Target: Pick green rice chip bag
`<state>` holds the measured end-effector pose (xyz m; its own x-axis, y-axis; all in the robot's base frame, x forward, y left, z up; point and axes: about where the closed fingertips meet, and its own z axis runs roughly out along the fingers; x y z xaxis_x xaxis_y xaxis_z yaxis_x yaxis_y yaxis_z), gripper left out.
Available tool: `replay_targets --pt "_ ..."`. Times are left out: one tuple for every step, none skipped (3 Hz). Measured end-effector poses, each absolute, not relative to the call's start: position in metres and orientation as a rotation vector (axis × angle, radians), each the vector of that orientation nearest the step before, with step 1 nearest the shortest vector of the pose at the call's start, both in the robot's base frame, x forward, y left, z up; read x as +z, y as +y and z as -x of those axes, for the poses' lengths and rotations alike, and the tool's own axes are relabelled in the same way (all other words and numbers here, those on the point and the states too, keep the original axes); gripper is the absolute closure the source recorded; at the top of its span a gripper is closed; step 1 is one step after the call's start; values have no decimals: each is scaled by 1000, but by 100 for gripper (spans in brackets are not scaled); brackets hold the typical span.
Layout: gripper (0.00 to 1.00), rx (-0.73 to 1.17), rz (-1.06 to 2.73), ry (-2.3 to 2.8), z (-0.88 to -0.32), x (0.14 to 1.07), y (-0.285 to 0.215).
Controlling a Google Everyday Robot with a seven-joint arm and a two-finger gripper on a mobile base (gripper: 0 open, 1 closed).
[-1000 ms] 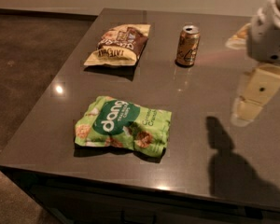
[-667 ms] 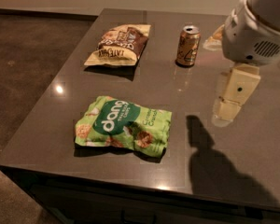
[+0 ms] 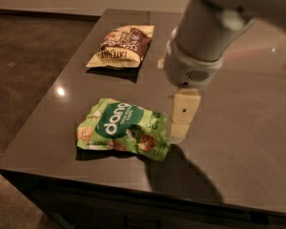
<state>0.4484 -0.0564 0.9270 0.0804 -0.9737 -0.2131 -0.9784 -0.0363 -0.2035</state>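
Observation:
The green rice chip bag (image 3: 120, 129) lies flat on the dark table (image 3: 47, 128) near its front left edge. It is light green with a dark-green "dang" circle and pictures of tan chips. My gripper (image 3: 181, 120) hangs down from the grey arm (image 3: 205, 37) just off the bag's right end, above the table top and close to the bag. I cannot tell if it touches the bag.
A brown-and-cream snack bag (image 3: 121, 44) lies at the back left of the table. The table's left and front edges are close to the green bag. The arm hides the middle back of the table.
The arm has swung left across the table, from the right side to just beside the green bag. It now covers the drink can that showed at the back. The bags have not moved.

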Motion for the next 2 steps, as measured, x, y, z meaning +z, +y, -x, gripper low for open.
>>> replay_targets --pt "0 19 2120 1937 -454 903 -39" --pt "0 23 2160 1944 -458 880 -29"
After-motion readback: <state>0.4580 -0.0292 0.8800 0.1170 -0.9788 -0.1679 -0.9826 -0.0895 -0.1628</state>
